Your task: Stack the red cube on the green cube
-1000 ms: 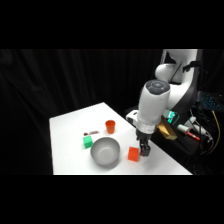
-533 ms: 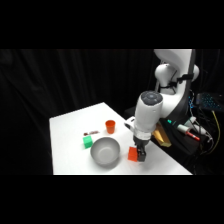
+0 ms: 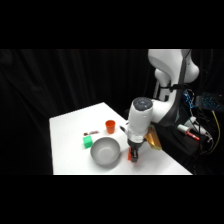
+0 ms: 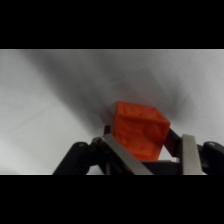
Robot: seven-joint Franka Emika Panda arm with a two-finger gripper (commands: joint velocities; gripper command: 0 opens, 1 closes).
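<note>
I can read no brand, label or writing on anything here; the small dark thing (image 3: 91, 133) on the table near the green cube is too blurred for me to tell what it is.

The red cube (image 4: 138, 132) is a small orange-red block with flat square faces, and in the wrist view its faces look a little bumpy. It sits between the two fingers (image 4: 189, 154) of my gripper (image 4: 150, 157), one finger on each side of it. I cannot tell whether the fingers press on it or only stand beside it. In the side view the gripper (image 3: 133, 156) is low over the white table (image 3: 67, 135), and only a bit of the red cube (image 3: 129, 155) shows beside it. I cannot tell if the cube touches the table.

From the grey bowl (image 3: 105, 151), the red cube is at 3 o'clock, just beside the rim. The green cube (image 3: 88, 143), small and bright green, lies at 10 o'clock from the bowl, near it. An orange-red cup (image 3: 110, 126) stands upright at 12 o'clock from the bowl. The two cubes are well apart, with the bowl between them.
</note>
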